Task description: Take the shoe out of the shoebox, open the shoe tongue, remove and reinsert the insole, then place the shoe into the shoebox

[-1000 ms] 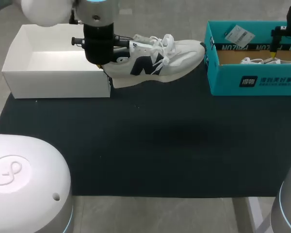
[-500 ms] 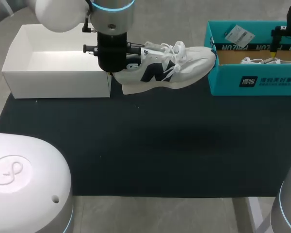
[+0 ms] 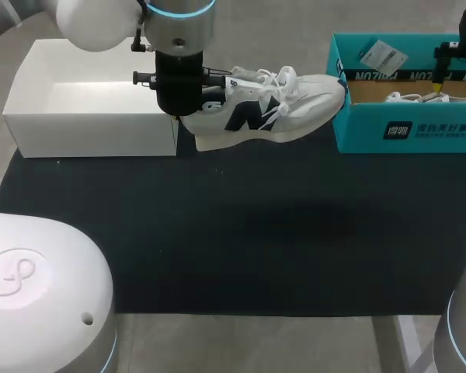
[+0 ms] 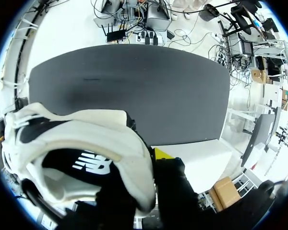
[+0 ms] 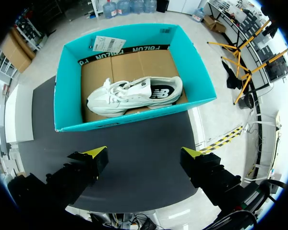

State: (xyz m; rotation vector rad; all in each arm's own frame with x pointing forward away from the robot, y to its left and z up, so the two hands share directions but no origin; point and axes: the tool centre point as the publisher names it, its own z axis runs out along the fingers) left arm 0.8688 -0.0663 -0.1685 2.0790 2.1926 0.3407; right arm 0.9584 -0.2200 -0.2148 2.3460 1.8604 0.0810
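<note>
- Your left hand [image 4: 151, 165] has the shoe [image 3: 268, 105] pinched at the heel. One yellow-tipped finger sits outside the heel wall and the other seems to be inside the collar, so the hand is closed about as narrowly as that wall allows.
- The shoe hangs in the air, not resting on anything. It lies roughly level over the dark mat [image 3: 241, 225] on the bench, with its heel just beside the white box [image 3: 85, 132] and its toe close to the near corner of the teal shoebox [image 3: 357, 136].
- Your right hand [image 5: 144, 160] hovers above the teal shoebox with its fingers spread wide and nothing between them.
- A second shoe [image 5: 134, 96] sits upright on the cardboard floor of that shoebox, and nothing is touching it.
- Progress, as I judge it: the first step looks done, since the held shoe is clear of both boxes (which one it belongs to, I cannot say).
- Nearly everything else is left. The laces look tied and the tongue does not look opened, and no insole lies loose anywhere in view.
- You will likely need to set the shoe down on the mat or steady it with the free hand before working the tongue. After that come the insole — out and back in — and the return to the shoebox.
</note>
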